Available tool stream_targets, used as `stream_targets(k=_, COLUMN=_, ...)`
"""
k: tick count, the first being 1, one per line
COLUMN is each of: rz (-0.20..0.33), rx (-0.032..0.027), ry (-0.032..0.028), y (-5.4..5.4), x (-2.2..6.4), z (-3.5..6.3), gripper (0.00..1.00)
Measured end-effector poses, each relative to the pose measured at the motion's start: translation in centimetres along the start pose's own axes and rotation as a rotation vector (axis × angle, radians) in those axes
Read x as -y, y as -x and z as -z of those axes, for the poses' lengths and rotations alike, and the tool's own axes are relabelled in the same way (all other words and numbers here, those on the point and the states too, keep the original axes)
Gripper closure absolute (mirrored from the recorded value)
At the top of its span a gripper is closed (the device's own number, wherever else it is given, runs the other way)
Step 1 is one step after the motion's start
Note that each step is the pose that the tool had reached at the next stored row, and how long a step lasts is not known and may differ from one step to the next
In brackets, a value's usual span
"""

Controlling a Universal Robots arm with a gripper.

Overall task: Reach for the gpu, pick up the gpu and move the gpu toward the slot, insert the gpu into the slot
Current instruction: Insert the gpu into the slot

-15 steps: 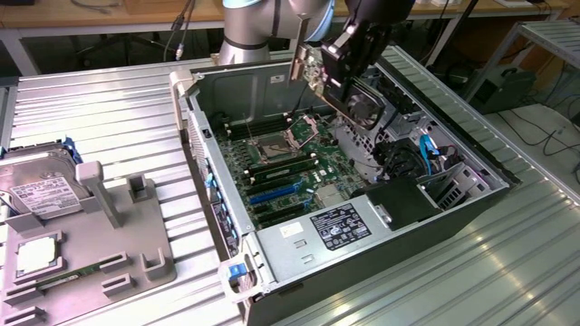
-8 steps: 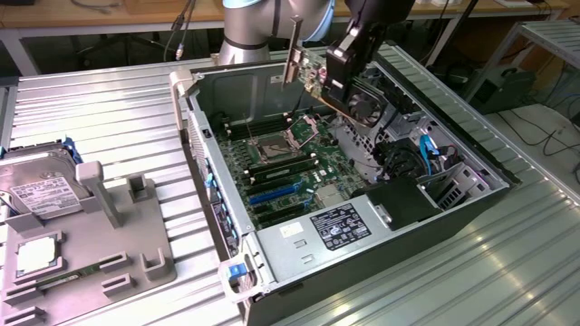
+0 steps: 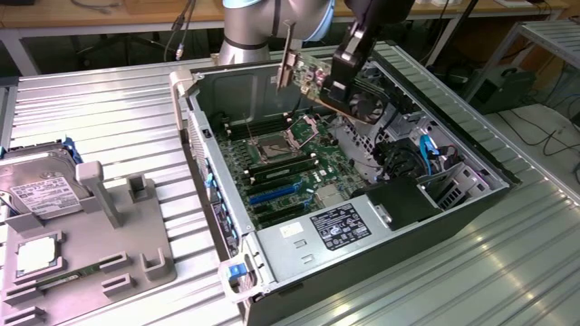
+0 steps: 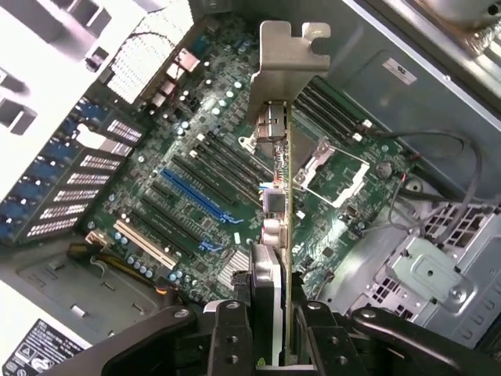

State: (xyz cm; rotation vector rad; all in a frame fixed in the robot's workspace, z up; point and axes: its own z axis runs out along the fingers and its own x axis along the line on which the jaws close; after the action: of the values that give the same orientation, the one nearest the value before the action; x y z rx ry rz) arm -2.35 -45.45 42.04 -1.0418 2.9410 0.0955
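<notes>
gripper [image 3: 340, 78] part-closed, pinching gpu [image 3: 306, 73] by its edge | gpu hanging in air over open pc case [image 3: 231, 88], abt 1 o'clock from cpu socket [image 3: 272, 146] in ext. view | silver bracket [image 3: 288, 58] sitting at card's 9 o'clock end

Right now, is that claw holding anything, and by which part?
Yes. The gripper holds the gpu, clamped near the middle of its length, over the open case.

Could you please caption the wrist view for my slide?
Fingers clamp the gpu edge-on over the motherboard inside the open case.
</notes>
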Motion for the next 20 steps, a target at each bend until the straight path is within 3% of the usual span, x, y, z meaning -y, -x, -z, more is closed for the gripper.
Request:
stream_targets(k=3, rz=0.058, rx=-0.0028, ry=0.0024, y=0.0, x=0.0, z=-0.01, gripper=0.72)
stream_targets(k=4, rz=0.106, rx=-0.0052, ry=0.0043, y=0.0, x=0.0, z=-0.01, gripper=0.72)
stream_targets(k=6, rz=0.151, rx=-0.0076, ry=0.006, y=0.0, x=0.0, z=0.0, gripper=0.72)
stream_targets(k=20, rz=0.409, rx=-0.0208, ry=0.0162, y=0.0, x=0.0, z=0.0, gripper=0.72)
